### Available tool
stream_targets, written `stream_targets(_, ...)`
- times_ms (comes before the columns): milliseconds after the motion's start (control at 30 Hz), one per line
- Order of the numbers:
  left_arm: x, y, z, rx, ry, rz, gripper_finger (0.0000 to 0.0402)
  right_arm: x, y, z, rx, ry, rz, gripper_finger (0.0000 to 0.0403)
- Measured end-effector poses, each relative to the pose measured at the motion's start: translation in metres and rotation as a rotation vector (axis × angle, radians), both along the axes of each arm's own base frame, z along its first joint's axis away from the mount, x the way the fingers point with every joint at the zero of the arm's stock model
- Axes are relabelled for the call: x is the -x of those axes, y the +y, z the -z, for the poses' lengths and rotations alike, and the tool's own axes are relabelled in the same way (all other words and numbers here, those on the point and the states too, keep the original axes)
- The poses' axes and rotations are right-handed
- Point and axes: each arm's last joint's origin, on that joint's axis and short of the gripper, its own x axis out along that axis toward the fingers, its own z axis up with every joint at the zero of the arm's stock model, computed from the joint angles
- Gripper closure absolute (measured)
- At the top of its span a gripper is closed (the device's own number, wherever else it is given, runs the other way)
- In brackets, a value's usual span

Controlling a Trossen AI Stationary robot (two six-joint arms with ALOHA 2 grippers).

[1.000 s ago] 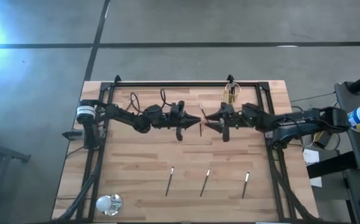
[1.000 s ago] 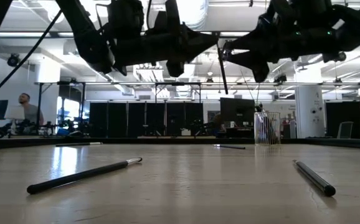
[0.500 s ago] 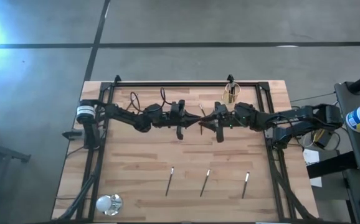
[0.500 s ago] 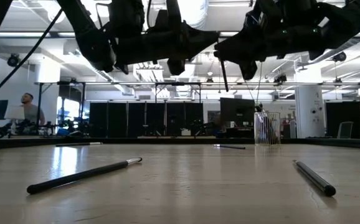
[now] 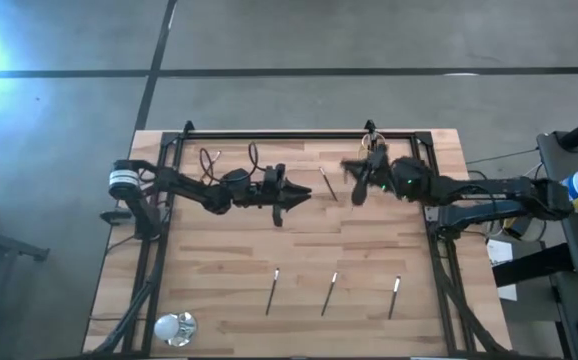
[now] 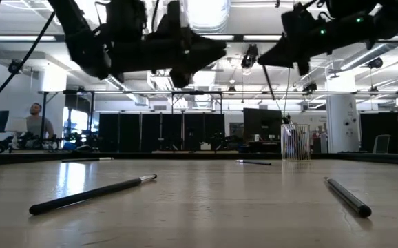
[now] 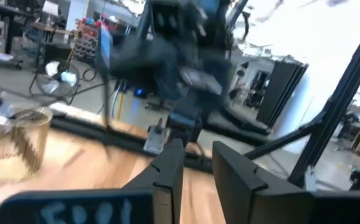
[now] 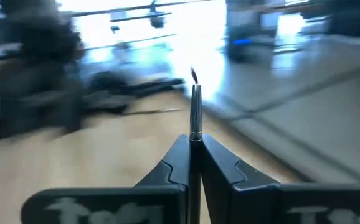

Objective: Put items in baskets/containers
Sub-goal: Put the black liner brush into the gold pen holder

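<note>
Sticks already stand in the cup (image 5: 372,152) at 1 o'clock. One stick (image 8: 194,118) is clamped in the right gripper (image 5: 354,187) jaws nearby; left gripper (image 5: 295,195) jaws are parted, empty. Five sticks (image 5: 272,290) remain on the surface (image 5: 219,270).

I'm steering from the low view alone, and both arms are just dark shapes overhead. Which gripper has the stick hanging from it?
Observer: The right gripper does. Its wrist view shows it shut on a thin dark stick with a silvery tip.
Operator: And the left one?
Observer: The left gripper is open, with nothing between its fingers.
Operator: Where's the right gripper relative to the cup?
Observer: From above, it is just beside the small clear amber cup, on the side toward the table's middle, not over it.
</note>
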Motion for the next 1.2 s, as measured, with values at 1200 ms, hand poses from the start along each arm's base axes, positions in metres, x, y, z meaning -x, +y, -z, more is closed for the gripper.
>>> stream_targets(1200, 0.057, -0.005, 0.046, 0.010, 0.033, -0.132, 0.0320, 0.036, -0.122, 0.075, -0.105, 0.146, 0.657, 0.0389)
